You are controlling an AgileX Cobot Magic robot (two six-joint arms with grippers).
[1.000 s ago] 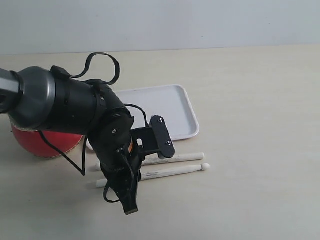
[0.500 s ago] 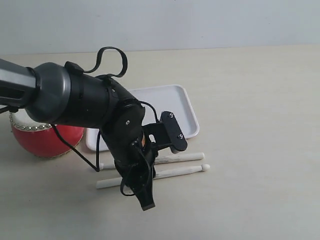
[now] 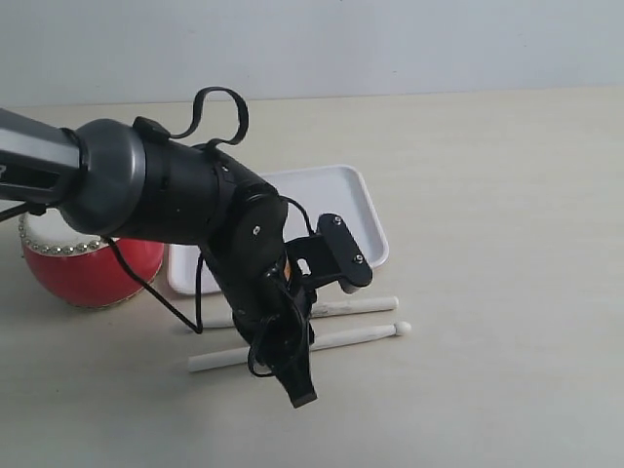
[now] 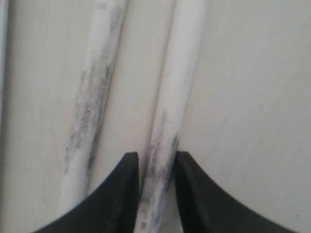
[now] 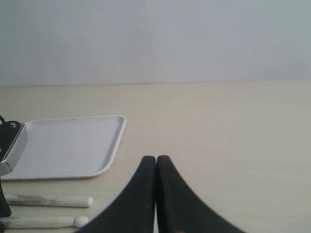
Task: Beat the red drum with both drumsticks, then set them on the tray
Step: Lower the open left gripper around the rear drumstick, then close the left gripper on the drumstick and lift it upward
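Two off-white drumsticks lie side by side on the table in front of the tray (image 3: 336, 205). The far drumstick (image 3: 363, 305) is beside the tray. The near drumstick (image 3: 356, 334), scuffed dark (image 4: 182, 87), sits between the jaws of my left gripper (image 4: 157, 159), which stand at both its sides. It still rests on the table. The other stick (image 4: 95, 92) lies free next to it. The red drum (image 3: 83, 271) stands at the far left, partly behind my left arm (image 3: 195, 210). My right gripper (image 5: 156, 161) is shut and empty above bare table.
The right wrist view shows the white tray (image 5: 68, 145) with nothing in it and the tips of both sticks (image 5: 73, 200) below it. Light table surface stretches to the right of the tray and sticks. A pale wall rises behind the table.
My left arm has shifted right along the sticks, uncovering more of the drum. Both sticks lie where they were.
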